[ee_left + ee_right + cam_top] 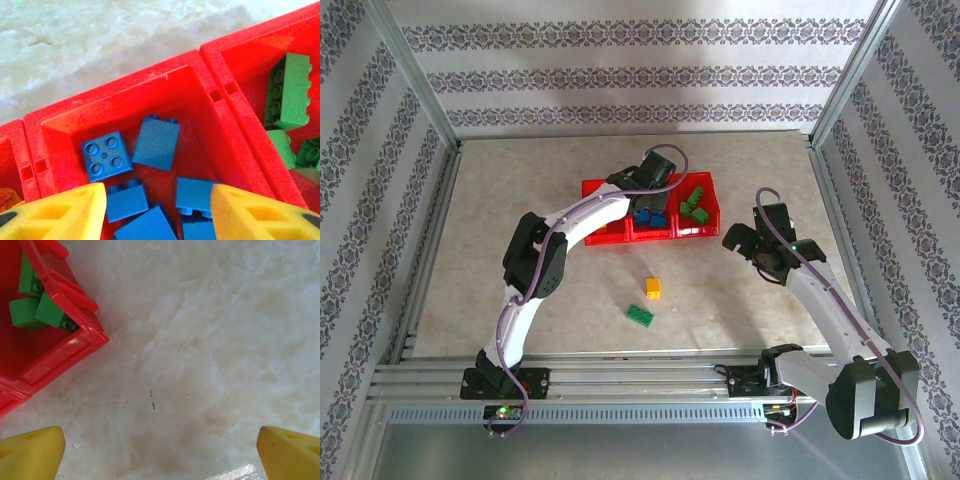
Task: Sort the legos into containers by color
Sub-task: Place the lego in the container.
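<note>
Three joined red bins (593,187) stand at the middle back of the table. My left gripper (650,203) hangs over the middle bin (125,82), open and holding nothing (157,215); its yellow fingers (60,212) frame several blue bricks (156,142) lying on the bin floor. Green bricks (290,92) lie in the right bin. A sliver of orange (7,197) shows in the left bin. A yellow-orange brick (653,287) and a green brick (641,314) lie on the table in front of the bins. My right gripper (740,238) is open over bare table (160,455), right of the green bin (55,355).
The tabletop is pale marbled stone (200,340), framed by metal rails (620,375) at the near edge and patterned walls (620,80) behind and at the sides. The left arm's white link (585,215) arches over the left bin.
</note>
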